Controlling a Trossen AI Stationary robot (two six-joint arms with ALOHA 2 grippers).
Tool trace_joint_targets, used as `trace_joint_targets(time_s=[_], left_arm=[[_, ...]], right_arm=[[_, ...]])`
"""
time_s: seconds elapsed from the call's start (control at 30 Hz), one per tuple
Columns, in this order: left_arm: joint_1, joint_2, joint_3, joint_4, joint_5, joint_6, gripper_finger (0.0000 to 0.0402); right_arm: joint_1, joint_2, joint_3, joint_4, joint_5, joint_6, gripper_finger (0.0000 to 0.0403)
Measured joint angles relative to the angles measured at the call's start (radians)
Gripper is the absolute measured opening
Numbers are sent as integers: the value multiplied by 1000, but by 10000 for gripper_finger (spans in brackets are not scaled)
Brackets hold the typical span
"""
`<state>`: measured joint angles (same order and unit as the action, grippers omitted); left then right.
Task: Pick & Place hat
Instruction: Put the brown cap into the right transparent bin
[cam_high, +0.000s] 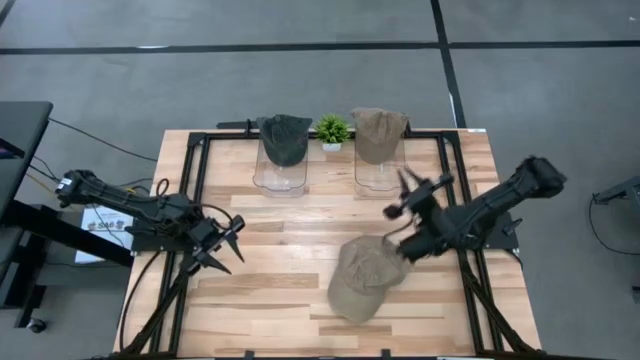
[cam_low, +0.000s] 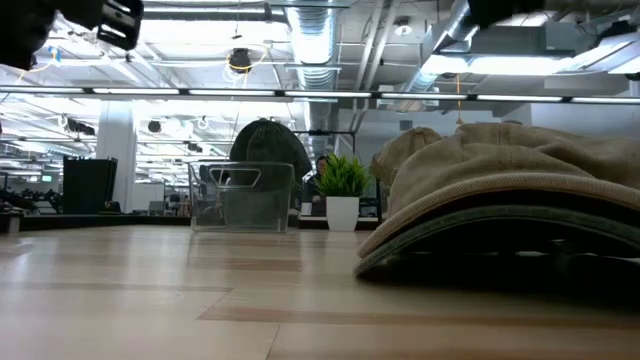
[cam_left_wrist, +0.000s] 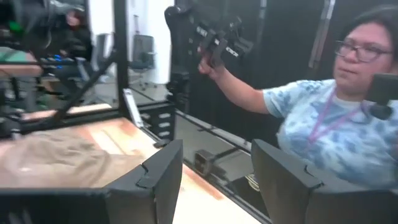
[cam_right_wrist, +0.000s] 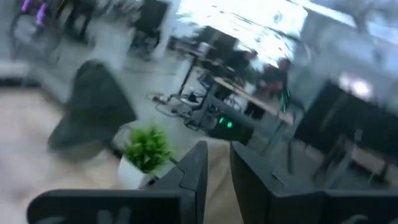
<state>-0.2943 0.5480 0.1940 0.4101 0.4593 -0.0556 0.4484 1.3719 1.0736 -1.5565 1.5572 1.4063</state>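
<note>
A tan cap (cam_high: 365, 278) lies on the table near its near edge; in the low view the tan cap (cam_low: 500, 190) rests on its brim. My right gripper (cam_high: 402, 195) hovers above the table, just far-right of this cap, touching nothing. It points toward the tan cap on the right holder, and its fingers (cam_right_wrist: 219, 165) stand a narrow gap apart. My left gripper (cam_high: 228, 243) waits open at the table's left side, its fingers (cam_left_wrist: 217, 177) wide apart and aimed toward the near edge.
At the far edge stand two clear holders. A dark green cap (cam_high: 284, 139) sits on the left one and another tan cap (cam_high: 380, 132) on the right one, with a small potted plant (cam_high: 332, 130) between them. A person (cam_left_wrist: 323, 124) sits beyond the table.
</note>
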Motion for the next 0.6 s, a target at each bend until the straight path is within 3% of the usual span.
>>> trace_joint_targets(time_s=[0.1, 0.23, 0.43, 0.6], left_arm=[[1, 6, 0, 46, -47, 24, 188], [32, 6, 0, 107, -128, 33, 188], [122, 6, 0, 163, -220, 31, 188], [190, 6, 0, 238, -231, 23, 188]], right_arm=[[-56, -92, -125, 34, 12, 232, 61], [-103, -157, -216, 136, 13, 397, 61], [-71, -155, -245, 334, 0, 335, 60], [-10, -118, -245, 526, -70, 189, 48]])
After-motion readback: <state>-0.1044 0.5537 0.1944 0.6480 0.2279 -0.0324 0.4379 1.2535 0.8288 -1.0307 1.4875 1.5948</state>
